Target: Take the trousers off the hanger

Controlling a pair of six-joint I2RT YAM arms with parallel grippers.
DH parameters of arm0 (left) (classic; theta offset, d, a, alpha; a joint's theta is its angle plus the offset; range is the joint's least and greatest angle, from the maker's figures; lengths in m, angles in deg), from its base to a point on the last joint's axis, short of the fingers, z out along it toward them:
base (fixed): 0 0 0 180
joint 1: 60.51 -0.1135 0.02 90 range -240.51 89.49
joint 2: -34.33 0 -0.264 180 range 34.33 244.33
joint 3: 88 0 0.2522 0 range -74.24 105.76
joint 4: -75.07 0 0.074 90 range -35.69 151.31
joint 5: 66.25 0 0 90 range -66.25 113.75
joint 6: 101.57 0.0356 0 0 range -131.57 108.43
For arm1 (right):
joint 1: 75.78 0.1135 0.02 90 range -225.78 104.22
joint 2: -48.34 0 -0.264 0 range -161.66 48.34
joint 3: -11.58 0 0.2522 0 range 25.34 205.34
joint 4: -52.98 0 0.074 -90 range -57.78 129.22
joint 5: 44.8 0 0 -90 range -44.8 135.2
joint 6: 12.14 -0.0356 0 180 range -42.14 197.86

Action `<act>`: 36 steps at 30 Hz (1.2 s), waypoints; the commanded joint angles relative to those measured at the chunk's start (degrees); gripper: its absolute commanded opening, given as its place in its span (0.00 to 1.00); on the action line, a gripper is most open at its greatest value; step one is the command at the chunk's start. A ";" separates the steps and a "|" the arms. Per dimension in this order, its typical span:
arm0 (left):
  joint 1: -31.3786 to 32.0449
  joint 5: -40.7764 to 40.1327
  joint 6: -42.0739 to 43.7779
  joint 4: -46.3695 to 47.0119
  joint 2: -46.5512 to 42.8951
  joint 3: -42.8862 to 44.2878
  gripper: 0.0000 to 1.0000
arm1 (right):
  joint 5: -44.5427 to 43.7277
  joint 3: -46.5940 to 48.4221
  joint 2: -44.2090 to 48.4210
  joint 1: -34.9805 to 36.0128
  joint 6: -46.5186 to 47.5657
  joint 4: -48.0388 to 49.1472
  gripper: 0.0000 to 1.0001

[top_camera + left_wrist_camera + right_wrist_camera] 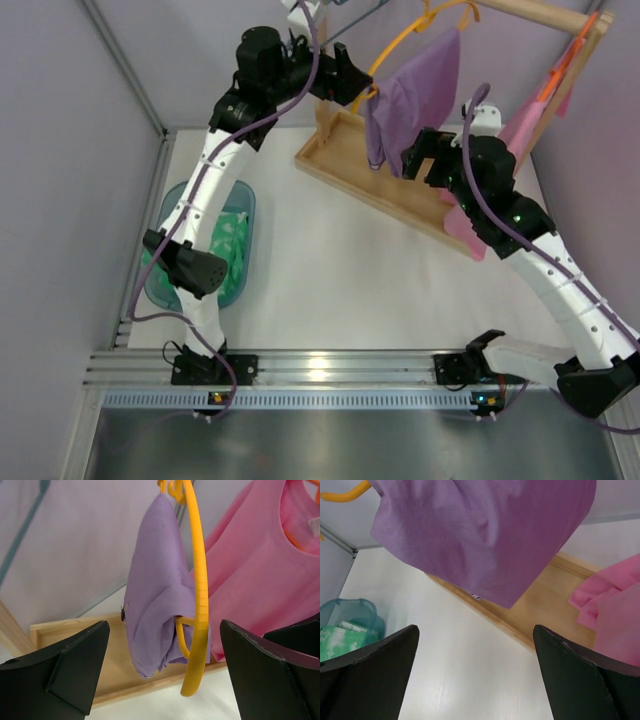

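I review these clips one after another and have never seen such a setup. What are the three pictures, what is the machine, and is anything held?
Two robot arms are bolted at the table's near edge. The overhead picture looks down on both; the other two come from cameras on each wrist, the black wedges being that arm's fingers. The left tool is open by the yellow hanger, which carries the purple trousers. The right tool is open below the trousers. Neither holds anything. On the table sit a wooden rack base and a teal basin with green-and-white cloth. A pink garment hangs alongside.

Lilac cloth trousers [415, 95] drape over thin yellow-orange plastic hanger [400, 45], above wooden tray base [345, 150]; teal plastic basin [240, 215] far left on tabletop [350, 290].
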State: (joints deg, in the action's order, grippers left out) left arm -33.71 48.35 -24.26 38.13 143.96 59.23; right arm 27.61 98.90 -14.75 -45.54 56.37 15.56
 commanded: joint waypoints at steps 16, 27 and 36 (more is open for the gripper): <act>5.45 -8.07 4.87 3.67 4.46 2.94 0.77 | -3.42 0.09 3.41 0.08 3.30 -0.78 0.99; 5.54 -8.08 3.72 9.82 5.78 2.94 0.75 | -3.33 0.53 3.41 0.17 4.97 -1.21 0.99; 5.80 -7.10 2.76 15.09 7.88 2.94 0.72 | -2.98 0.88 2.36 0.08 5.50 -0.51 0.99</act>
State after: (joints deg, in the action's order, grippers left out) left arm -28.16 40.83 -20.91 47.73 150.62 60.17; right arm 25.47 98.84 -12.32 -45.54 60.96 13.90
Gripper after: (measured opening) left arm 0.727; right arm 0.993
